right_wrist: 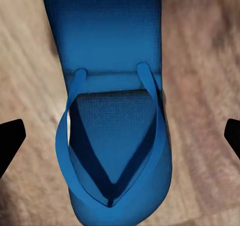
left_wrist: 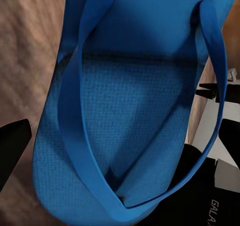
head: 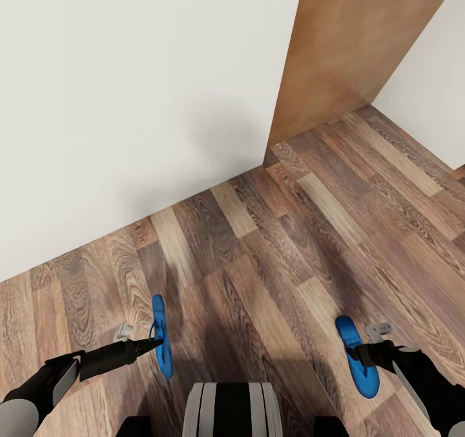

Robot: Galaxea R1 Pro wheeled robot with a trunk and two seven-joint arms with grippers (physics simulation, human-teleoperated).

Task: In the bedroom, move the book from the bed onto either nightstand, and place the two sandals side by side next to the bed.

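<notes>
Both blue sandals are held still just off the floor (head: 271, 243): the left gripper (head: 154, 343) is clenching one sandal (head: 161, 340) by its strap, the right gripper (head: 359, 354) is clamping the other sandal (head: 358, 359).

Readable text: 1 fragment, white letters "GALA", cut off at the frame edge.
Carrier: black robot body part (left_wrist: 215, 206), left wrist view, beside the blue sandal (left_wrist: 135, 116).
Other surfaces: no legible text.
</notes>
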